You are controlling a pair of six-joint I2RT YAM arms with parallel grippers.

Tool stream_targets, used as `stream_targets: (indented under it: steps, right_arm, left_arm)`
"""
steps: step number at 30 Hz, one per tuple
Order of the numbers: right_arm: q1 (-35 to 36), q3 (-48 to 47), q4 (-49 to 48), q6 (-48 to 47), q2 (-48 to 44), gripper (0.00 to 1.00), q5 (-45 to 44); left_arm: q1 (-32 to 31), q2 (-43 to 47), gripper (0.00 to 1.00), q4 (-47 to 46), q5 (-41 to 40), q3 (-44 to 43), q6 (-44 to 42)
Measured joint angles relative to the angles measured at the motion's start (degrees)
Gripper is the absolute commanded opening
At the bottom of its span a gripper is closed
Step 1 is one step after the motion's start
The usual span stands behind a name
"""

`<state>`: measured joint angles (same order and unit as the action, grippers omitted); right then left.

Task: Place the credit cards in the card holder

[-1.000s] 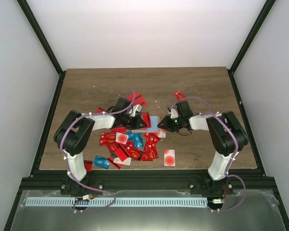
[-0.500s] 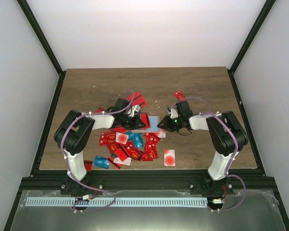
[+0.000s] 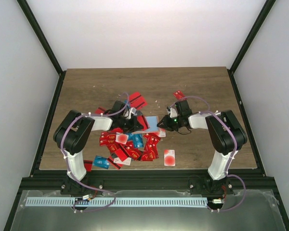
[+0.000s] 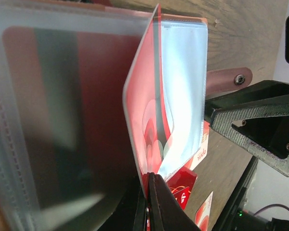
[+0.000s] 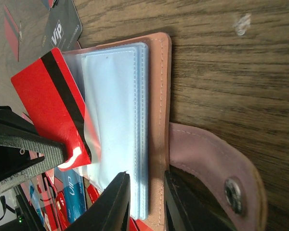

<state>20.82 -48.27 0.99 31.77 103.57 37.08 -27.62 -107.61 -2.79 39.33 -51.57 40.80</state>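
The card holder [image 3: 152, 124] lies open at mid-table: a tan cover [image 5: 158, 96] with clear plastic sleeves [image 5: 115, 115] and a snap strap [image 5: 216, 168]. My right gripper [image 5: 147, 204] is part open around the holder's edge, one finger on the sleeves, the other under the cover; in the top view it [image 3: 163, 123] sits at the holder's right side. My left gripper [image 4: 148, 180] is shut on a red card [image 4: 137, 115] with a black stripe [image 5: 53, 101], whose far edge sits inside a clear sleeve [image 4: 183, 86]. Many loose credit cards [image 3: 130, 144] lie in a pile in front of the holder.
A white card with a red dot [image 3: 169, 157] lies alone near the front. Red cards [image 3: 179, 95] lie behind the left gripper [image 3: 138, 101] and behind the right gripper. A blue card [image 3: 101, 162] lies at the front left. A dark grey VIP card [image 5: 62, 26] lies beside the holder.
My left gripper has drawn slightly toward the near left with the red card, uncovering the red cards behind it. My right gripper has stayed still at the holder.
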Motion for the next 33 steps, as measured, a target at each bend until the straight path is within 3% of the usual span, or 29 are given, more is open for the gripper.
stream_targets:
  steps: [19,33]
  right_arm:
    - [0.00,-0.13,-1.07,0.66,0.72,0.20,0.83]
    - [-0.02,-0.48,-1.84,0.61,1.53,0.20,1.95]
  left_arm:
    - [-0.11,1.18,0.04,-4.22,1.36,2.69,12.13]
    - [-1.05,0.59,0.04,3.10,2.82,-1.09,5.27]
